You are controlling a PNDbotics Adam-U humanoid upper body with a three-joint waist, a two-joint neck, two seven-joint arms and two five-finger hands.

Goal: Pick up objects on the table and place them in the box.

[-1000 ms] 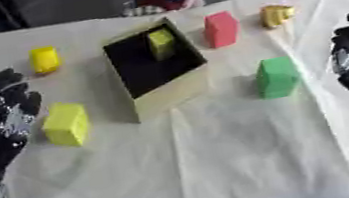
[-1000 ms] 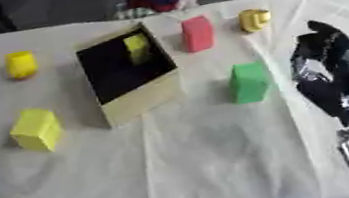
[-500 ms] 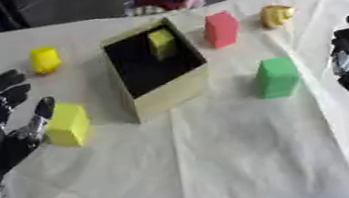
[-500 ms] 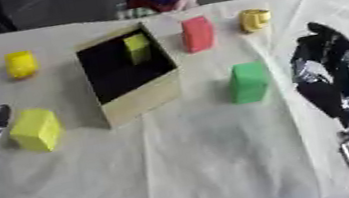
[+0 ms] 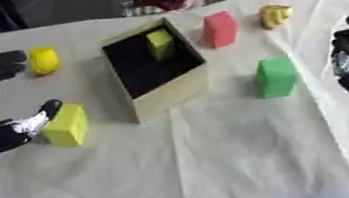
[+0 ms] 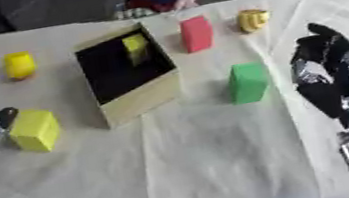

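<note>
Your left hand (image 5: 8,133) had swung in toward the yellow block (image 5: 65,125) at nine o'clock of the box (image 5: 168,94); its thumb now hung above the block, fingers spread, not yet gripping. So the pickup looked about to begin. Your right hand (image 6: 332,75) rested open at three o'clock.

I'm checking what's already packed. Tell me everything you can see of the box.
The box is open-topped, tan outside and dark inside, looking like cardboard. It stands on the white cloth near the table's middle, skewed to the table's edges. One yellow-green block leans against its far inner wall. Neither robot hand touches it.
</note>
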